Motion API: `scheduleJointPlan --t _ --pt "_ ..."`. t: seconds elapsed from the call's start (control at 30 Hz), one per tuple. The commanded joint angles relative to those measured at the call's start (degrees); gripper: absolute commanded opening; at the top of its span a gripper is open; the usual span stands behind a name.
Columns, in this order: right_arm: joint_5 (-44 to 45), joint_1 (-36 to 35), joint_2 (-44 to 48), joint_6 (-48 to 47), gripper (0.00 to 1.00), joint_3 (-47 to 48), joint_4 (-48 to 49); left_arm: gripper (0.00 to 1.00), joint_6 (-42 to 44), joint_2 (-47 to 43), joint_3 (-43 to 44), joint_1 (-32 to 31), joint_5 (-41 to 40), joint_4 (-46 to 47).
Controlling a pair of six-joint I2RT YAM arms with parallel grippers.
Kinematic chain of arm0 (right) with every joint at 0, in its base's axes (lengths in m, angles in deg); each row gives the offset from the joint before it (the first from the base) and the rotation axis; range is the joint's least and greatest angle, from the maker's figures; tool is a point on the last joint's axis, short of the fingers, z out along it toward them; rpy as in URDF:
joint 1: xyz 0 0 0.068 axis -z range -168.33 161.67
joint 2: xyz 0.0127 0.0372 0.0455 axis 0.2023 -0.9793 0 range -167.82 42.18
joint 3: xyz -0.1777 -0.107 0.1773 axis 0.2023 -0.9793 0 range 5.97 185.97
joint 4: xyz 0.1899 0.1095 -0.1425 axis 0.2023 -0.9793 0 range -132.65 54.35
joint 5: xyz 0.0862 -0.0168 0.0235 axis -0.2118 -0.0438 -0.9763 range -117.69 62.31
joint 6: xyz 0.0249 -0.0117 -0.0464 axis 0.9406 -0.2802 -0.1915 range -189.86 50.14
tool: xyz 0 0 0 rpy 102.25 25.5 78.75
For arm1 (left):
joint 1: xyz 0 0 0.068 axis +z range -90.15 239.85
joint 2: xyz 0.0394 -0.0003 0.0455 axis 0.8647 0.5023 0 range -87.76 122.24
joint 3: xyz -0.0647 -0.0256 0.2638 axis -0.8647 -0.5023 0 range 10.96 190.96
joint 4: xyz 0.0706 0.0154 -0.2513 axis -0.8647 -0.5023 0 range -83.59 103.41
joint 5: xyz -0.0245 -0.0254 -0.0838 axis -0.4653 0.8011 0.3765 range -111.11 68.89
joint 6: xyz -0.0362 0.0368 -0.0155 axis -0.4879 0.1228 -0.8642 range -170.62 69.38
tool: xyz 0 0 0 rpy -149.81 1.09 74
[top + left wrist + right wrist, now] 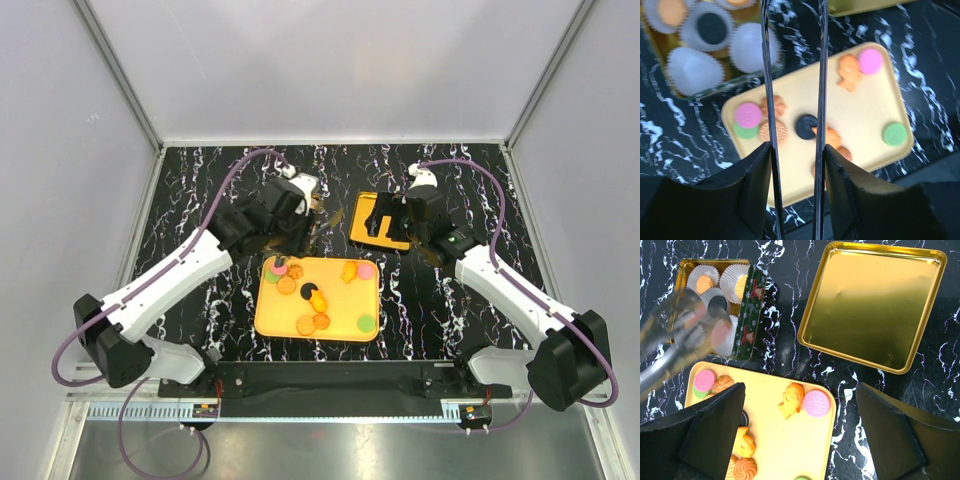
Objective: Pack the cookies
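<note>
Cookies [816, 403] on yellow tray [790, 450]; left pincer [796, 147] grasping tongs [766, 75]; right pincer [800, 385] released, empty; bare bench [940, 365] strip separates tray from gold lid [870, 305].

Pale grey walls [330, 60] with metal corner posts [118, 72] enclose a black, white-veined marble tabletop [420, 320]

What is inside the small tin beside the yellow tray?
Five white paper cups: one holds a black cookie, two hold orange cookies, two look empty. The cups cover the floor of the tin, so anything beneath them is hidden.
</note>
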Motion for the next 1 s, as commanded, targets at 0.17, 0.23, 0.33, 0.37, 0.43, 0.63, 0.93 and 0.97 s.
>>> scheduleJointPlan --t 0.17,0.23,0.33,0.37,0.43,0.63,0.93,0.97 --pt "1.3 -0.08 0.84 -0.75 1.0 2.3 0.76 0.47 -5.09 0.02 -2.84 -9.04 0.52 3.12" --pt "1.13 -0.08 0.84 -0.58 1.0 2.3 0.67 0.47 -5.79 1.34 -3.9 -10.71 0.35 3.83" --pt "1.3 -0.08 0.93 -0.67 1.0 2.22 0.67 0.47 -6.5 3.01 -4.69 -11.94 0.78 5.32" --pt "1.3 -0.08 1.1 -0.67 1.0 2.21 0.67 0.47 -6.58 3.45 -4.87 -12.3 0.96 5.59" --pt "1.21 -0.08 1.19 -0.67 1.0 2.21 0.85 0.47 -6.76 4.68 -4.87 -13.09 1.14 5.77" --pt "1.04 -0.08 1.02 -0.58 1.0 2.04 0.76 0.47 -6.94 6.97 -5.48 -14.14 0.79 5.94" --pt "1.04 -0.08 1.19 -0.58 1.0 1.95 0.76 0.47 -7.2 8.38 -6.19 -14.67 0.43 6.29" --pt "1.04 -0.08 1.11 -0.67 1.0 1.95 0.85 0.47 -7.29 8.47 -6.27 -14.67 0.43 6.38"
